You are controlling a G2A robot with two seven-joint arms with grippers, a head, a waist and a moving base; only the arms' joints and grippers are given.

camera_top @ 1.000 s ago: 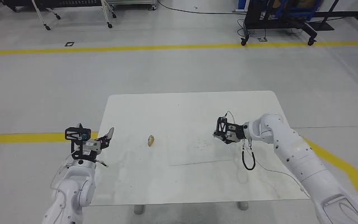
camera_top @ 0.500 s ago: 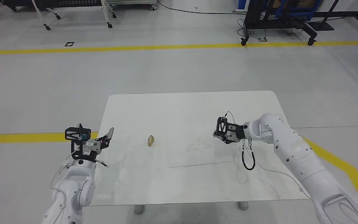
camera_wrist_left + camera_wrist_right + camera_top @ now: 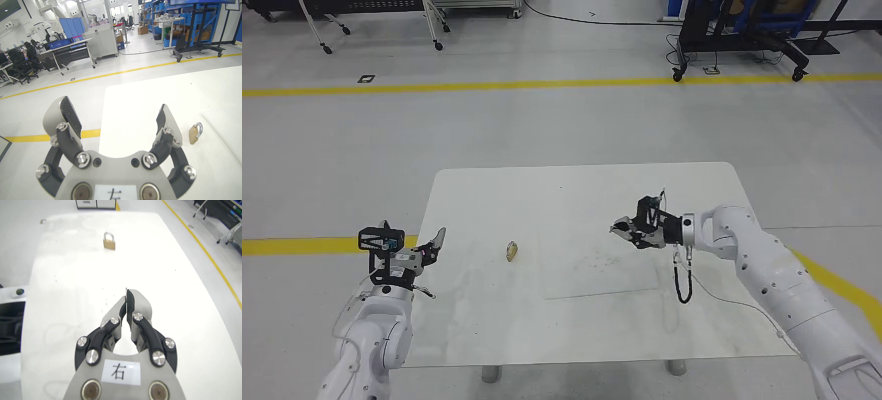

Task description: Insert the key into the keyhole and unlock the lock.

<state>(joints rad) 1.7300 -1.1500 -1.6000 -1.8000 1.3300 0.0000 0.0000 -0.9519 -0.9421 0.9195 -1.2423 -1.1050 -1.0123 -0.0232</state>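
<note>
White table (image 3: 582, 200), rounded corners, long axis 3–9 o'clock in the top view. There is bare surface all around the lock, and the stretch between the lock and the right gripper is open.

Right gripper (image 3: 620, 228) (image 3: 126, 294) is over the table just 1 o'clock of centre, pointing to 9 o'clock. Its fingers are pinched together on a thin metal sliver, seen edge-on and sticking out past the tips. This looks like the key (image 3: 126, 290), though its shape cannot be made out. A black cable (image 3: 682, 285) loops under that arm.

Left gripper (image 3: 432, 246) (image 3: 113, 104) is at the table's 9 o'clock edge, spread wide and holding nothing.

Lock (image 3: 511, 250) (image 3: 195, 133) (image 3: 109, 242) is a small brass padlock with a silver shackle, which looks closed. It sits at 9 o'clock of centre, between the grippers, nearer the left one and well in from every edge. Its long axis in the top view runs roughly 1–7 o'clock. The broad face is turned toward the right gripper. The keyhole is too small to tell.
</note>
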